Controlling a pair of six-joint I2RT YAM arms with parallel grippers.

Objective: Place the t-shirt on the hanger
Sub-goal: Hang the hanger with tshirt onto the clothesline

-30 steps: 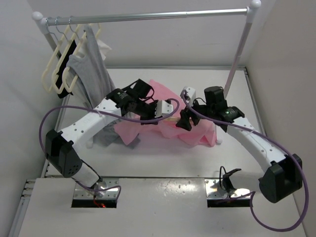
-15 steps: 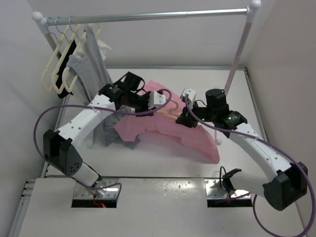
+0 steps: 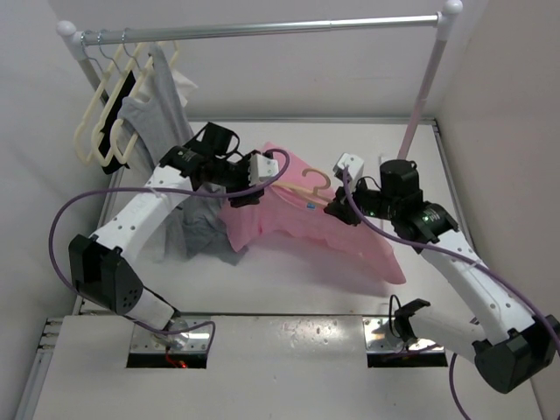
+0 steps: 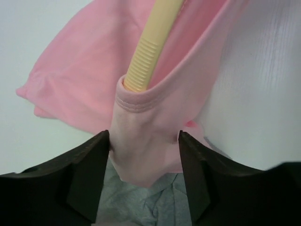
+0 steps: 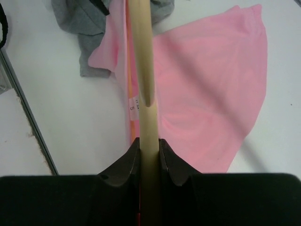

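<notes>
Wide white worktop [image 3: 289, 262], walled at the back and both sides. Seen from overhead, bare surface runs all along the near side of the t-shirt [image 3: 289, 219], with more open room beyond its right edge. Behind the t-shirt the clothes rail [image 3: 262, 29] spans the back, its bar bare directly above the shirt. The cream hangers [image 3: 96, 131] and the black garment [image 3: 122, 114] crowd the end up and to the shirt's left.

The t-shirt itself sits mid-worktop, raised into a ridge, its pink tail sloping down toward the near right. The gray garment [image 3: 210, 236] lies crumpled against the t-shirt's left edge, touching it, under the left arm.

Now the hanger [image 3: 312, 184]: it is threaded inside the t-shirt, with the hook poking up out of the shirt's top edge. In the left wrist view its ribbed peach arm [image 4: 150, 42] goes into a hemmed pink opening.

The left claw [image 3: 262, 168] is at the t-shirt's upper left, fingers [image 4: 84, 174] spread wide. That hemmed fold sits between them and fills the gap. The right claw [image 3: 337, 210] is at the shirt's upper right, pinching the hanger's bar [image 5: 143, 61] tight between both fingers.

A small white tag [image 5: 133, 104] shows beside the bar. Much of the hanger's frame shows in the shirt's neck opening, and the right claw's fingertips vanish behind its wrist from overhead.
</notes>
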